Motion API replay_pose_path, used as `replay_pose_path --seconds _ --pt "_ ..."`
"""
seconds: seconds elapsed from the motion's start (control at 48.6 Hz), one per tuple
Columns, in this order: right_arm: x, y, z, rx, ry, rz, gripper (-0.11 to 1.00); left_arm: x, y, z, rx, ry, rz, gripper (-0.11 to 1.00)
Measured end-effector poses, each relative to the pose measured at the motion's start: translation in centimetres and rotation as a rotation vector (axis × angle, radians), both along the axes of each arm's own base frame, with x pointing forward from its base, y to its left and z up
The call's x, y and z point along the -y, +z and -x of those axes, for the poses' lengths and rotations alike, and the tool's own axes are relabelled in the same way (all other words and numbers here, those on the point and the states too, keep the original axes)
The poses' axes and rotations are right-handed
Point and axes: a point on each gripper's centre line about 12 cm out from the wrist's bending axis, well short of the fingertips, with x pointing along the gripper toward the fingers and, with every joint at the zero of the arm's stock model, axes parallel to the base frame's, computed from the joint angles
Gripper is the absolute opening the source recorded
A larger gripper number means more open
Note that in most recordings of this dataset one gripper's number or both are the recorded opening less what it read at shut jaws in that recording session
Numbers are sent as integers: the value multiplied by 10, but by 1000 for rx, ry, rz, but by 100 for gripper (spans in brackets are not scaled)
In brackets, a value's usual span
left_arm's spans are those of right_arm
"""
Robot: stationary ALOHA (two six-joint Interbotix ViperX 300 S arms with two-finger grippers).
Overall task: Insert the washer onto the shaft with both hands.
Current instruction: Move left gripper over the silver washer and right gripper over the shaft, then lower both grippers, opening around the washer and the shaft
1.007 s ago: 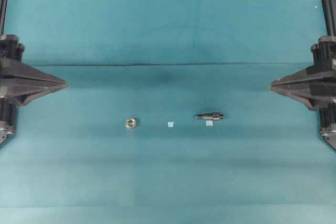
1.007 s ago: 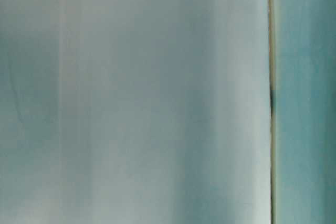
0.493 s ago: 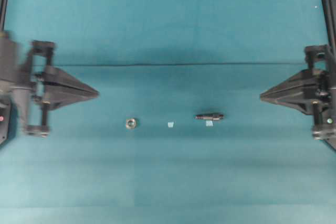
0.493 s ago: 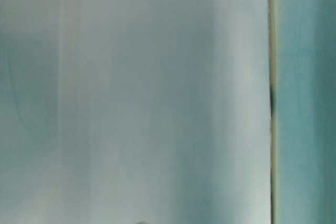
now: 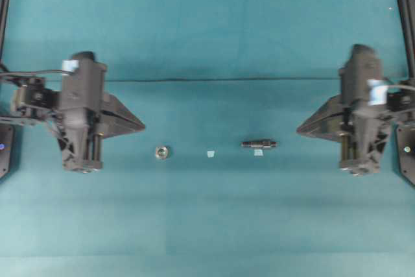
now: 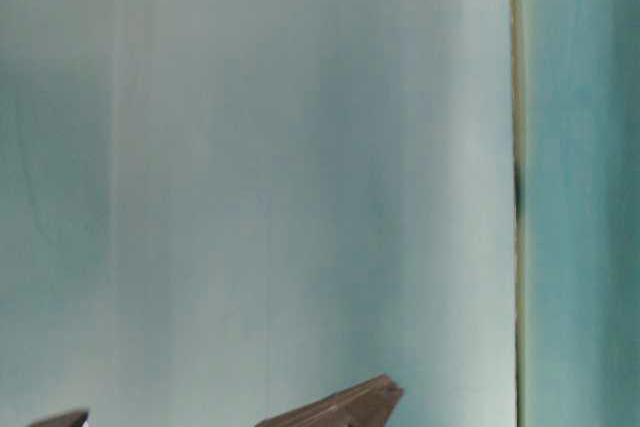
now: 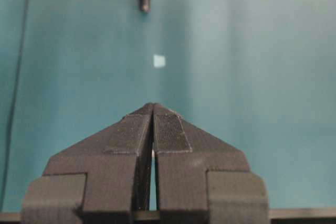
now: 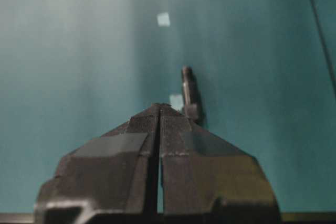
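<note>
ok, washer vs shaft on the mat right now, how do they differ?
The washer is a small silvery ring with a dark centre hole; the shaft is a dark grey stepped rod, clearly longer. The washer lies flat nearer the left hand; the shaft lies on its side nearer the right hand, beside a pale tape square. Both are metal, untouched, resting on the teal mat.
</note>
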Motion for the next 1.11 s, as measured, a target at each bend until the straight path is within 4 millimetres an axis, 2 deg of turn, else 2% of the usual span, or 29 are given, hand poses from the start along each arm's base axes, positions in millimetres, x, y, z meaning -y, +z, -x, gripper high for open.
replay_pose_path --seconds 0.247,0.534,0.761,1.11 --pt "2 -13 -18 -149 14 32 -10 0 -21 -16 -175 0 -1 2" --pt "7 -25 -31 -263 20 58 -10 6 -48 -34 -296 -13 -3 2" --pt "7 -42 -40 -326 50 76 -10 10 -69 -45 -354 -24 -5 2" --pt "7 -64 -53 -395 86 96 -10 10 -84 -49 -394 -25 -7 2"
